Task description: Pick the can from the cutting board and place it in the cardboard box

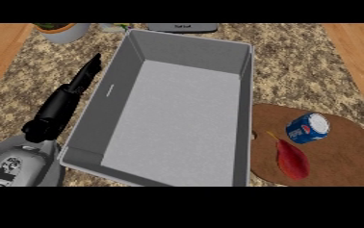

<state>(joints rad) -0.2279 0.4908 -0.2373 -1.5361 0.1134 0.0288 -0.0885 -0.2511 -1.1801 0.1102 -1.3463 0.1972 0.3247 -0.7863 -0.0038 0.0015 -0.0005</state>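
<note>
A blue can (308,128) with a white top lies tilted on the brown wooden cutting board (334,159) at the right. Next to it on the board lies a red pear (292,159). A large grey box (113,111) with an open top fills the middle of the head view; nothing is inside it. My left hand (84,78) is at the left, along the box's outer left wall, with its fingers straight and pointing away from me, holding nothing. My right hand is out of view.
A pot with a plant (62,31) stands at the back left. A dark grey appliance edge (182,27) sits behind the box. The counter top is speckled stone (298,68), with wooden strips at both far sides.
</note>
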